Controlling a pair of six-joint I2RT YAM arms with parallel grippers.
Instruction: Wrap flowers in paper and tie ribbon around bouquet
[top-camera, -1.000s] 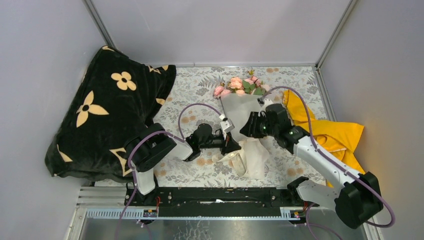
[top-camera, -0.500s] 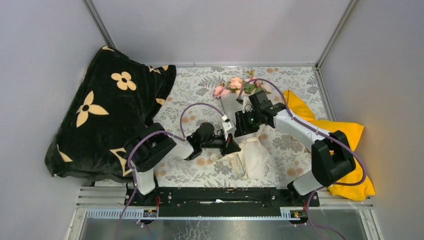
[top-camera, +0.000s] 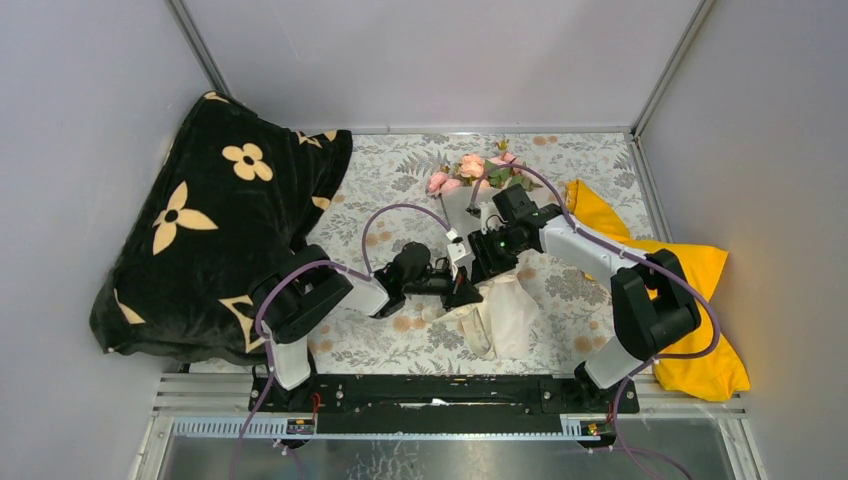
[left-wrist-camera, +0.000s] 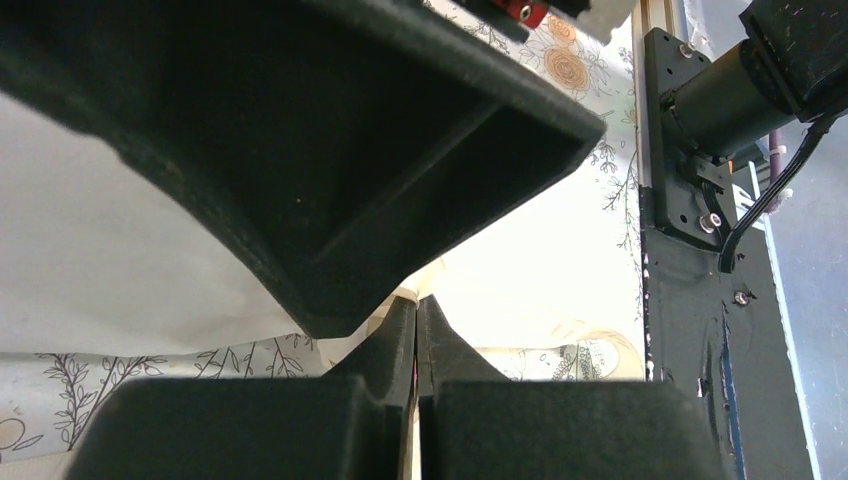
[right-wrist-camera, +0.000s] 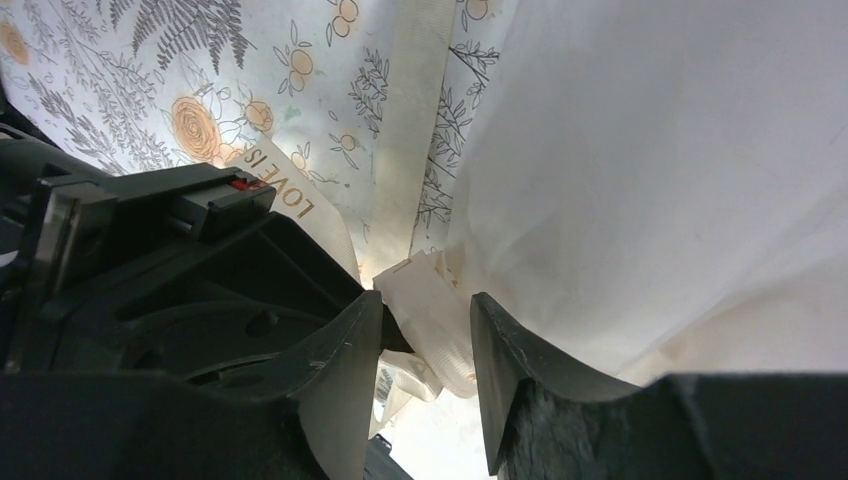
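Caught mid-tie at the table's centre, with the bouquet (top-camera: 457, 208) on the tablecloth (top-camera: 390, 170), flowers (top-camera: 470, 166) to the far wall and paper (top-camera: 515, 310) tail toward the arms. With the left gripper (left-wrist-camera: 415, 308) pinched shut, apparently on the ribbon (right-wrist-camera: 420, 110), and the right gripper (right-wrist-camera: 425, 305) half-open astride a cream fold, unclamped. Likely light, limp, easily crumpled; best taken by the ribbon beside the cone's narrow waist.

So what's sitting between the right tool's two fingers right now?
A cream strip, apparently the ribbon, lies in the gap of the right tool, whose fingers stand apart; white paper lies beside it. The right wrist view shows this.
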